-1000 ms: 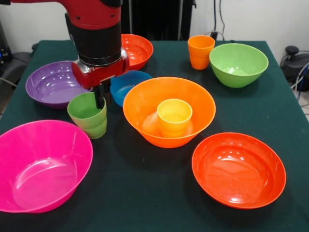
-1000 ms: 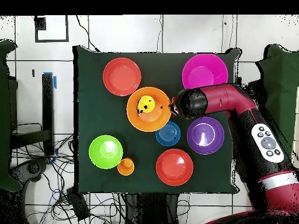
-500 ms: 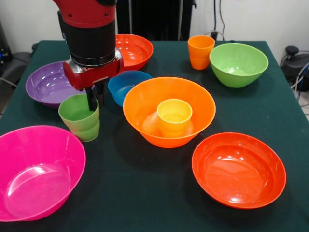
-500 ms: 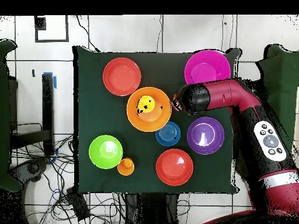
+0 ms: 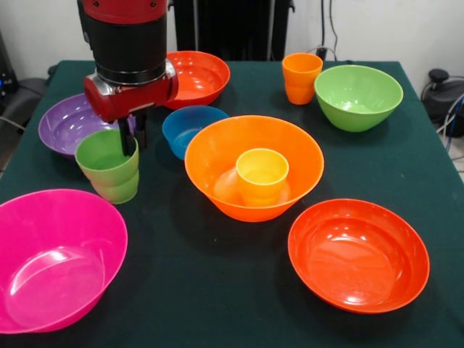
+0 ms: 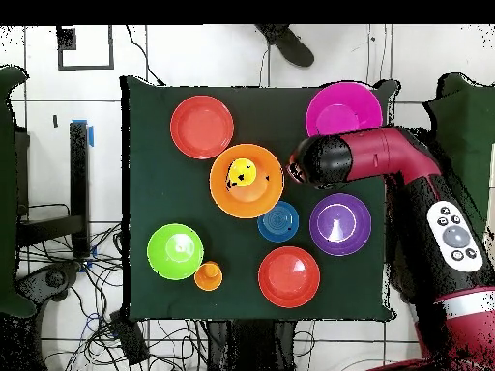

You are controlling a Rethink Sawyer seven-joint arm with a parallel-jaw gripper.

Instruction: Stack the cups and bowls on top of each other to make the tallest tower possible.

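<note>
Looking from across the table: the red and black arm comes down at upper left, and the gripper (image 5: pixel 131 135) has its dark fingers (image 5: pixel 128 141) pinching the rim of the small green ridged plastic cup (image 5: pixel 108 165), one finger inside the rim. The cup sits a touch tilted; can't tell whether it is touching the dark green tablecloth (image 5: pixel 217 290) or just off it. It is between the glossy purple plastic bowl (image 5: pixel 69 125) behind and the large pink plastic bowl (image 5: pixel 54 257) in front, apart from both. The small blue plastic bowl (image 5: pixel 190 129) is just beside the large light orange plastic bowl (image 5: pixel 254 167), which holds the small yellow plastic cup (image 5: pixel 262 176) upright in its middle; that is all of the tower. A red-orange plastic bowl (image 5: pixel 358 254) sits front right, a second red-orange plastic bowl (image 5: pixel 197 76) at the back, partly behind the arm. The small orange plastic cup (image 5: pixel 301 78) stands at the back, just beside the lime green plastic bowl (image 5: pixel 357 96).

From overhead: the arm (image 6: pixel 387 159) covers the gripper and the green cup, so the grip can't be told here. Its end sits between the pink bowl (image 6: pixel 339 111), the purple bowl (image 6: pixel 339 224) and the light orange bowl (image 6: pixel 253 188), with the yellow cup (image 6: pixel 242 175) inside it. The blue bowl (image 6: pixel 278 222) touches the light orange bowl's rim. A dark shoe (image 6: pixel 288 43) shows at the top edge, off the table.
</note>
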